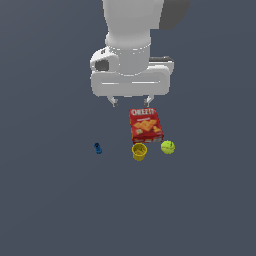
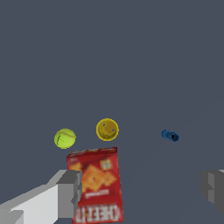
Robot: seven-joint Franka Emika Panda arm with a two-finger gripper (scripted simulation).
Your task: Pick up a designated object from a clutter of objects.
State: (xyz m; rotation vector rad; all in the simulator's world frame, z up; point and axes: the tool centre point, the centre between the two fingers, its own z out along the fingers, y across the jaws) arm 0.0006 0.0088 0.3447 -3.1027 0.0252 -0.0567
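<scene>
Designated object: the tiny dark-blue stubby cylinder (image 1: 98,148) lies on its side on the grey floor (image 1: 50,200), alone at the exterior view's left of the group, well apart from the other three items; in the wrist view (image 2: 169,135) one dark end faces the camera
Contact: nothing touches the blue cylinder; it is not between the fingers
Yellow cup (image 1: 139,151): the nearest neighbour, standing upright with its mouth up, toward the exterior view's right of the cylinder; the wrist view (image 2: 107,129) looks straight down into it
Cheez-It box (image 1: 146,124): red cracker box lying flat, printed face up, just beside the cup on the side nearer the arm; whether box and cup touch cannot be told
Tennis ball (image 1: 168,147): yellow-green, just beside the box's corner and near the cup, at the exterior view's right end of the row; in the wrist view (image 2: 65,138) its seam shows
Gripper (image 1: 132,102): held above the floor over the far edge of the box, well away from the cylinder; in the wrist view (image 2: 142,190) one grey finger (image 2: 70,188) overlaps the box's edge and the other sits at the frame's border
Jaws: spread wide, released, holding nothing
Arm: the white wrist body (image 1: 130,65) fills the upper middle of the exterior view
</scene>
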